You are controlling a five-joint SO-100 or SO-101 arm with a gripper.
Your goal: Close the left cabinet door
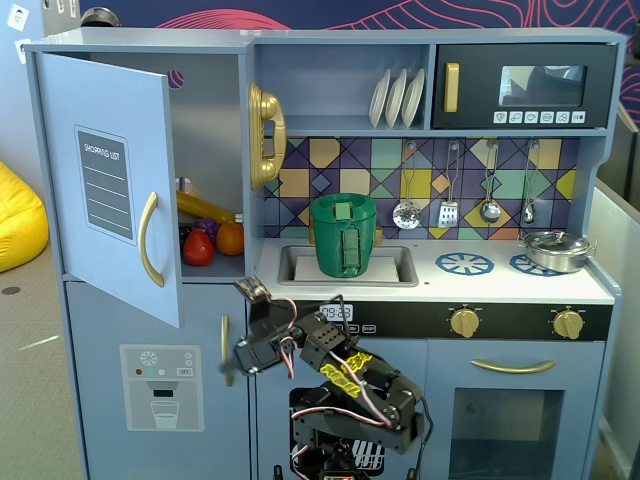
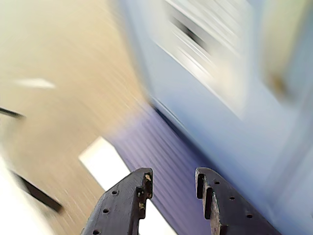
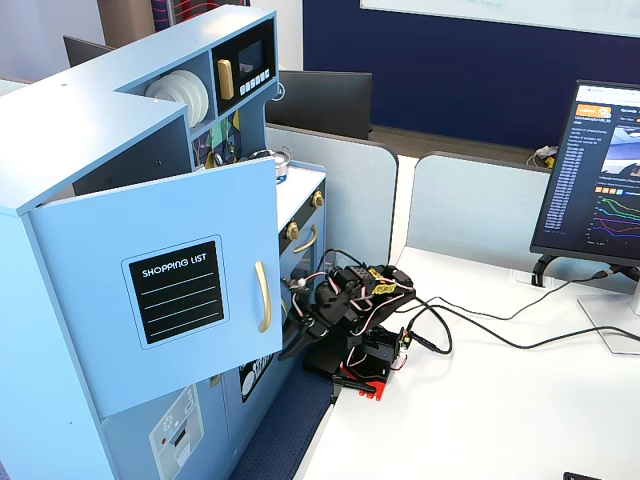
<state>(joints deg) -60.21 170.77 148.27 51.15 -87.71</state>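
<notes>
1. Overhead of the claw (image 1: 252, 288), the left cabinet door (image 1: 108, 185) stands swung open: a flat, matte light-blue rectangle with a black "SHOPPING LIST" panel (image 3: 178, 290) and a curved gold handle (image 1: 149, 239).
2. Dark, hole-studded fingers (image 2: 128, 201) sit moderately parted, holding nothing.
3. Beyond the claw blurs a pale-blue kitchen panel (image 2: 210, 117).

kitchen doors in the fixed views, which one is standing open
The light-blue door with the black shopping-list panel and curved gold handle, upper left, is swung outward. The dispenser door, black microwave door and oven door sit flush, shut.
</notes>
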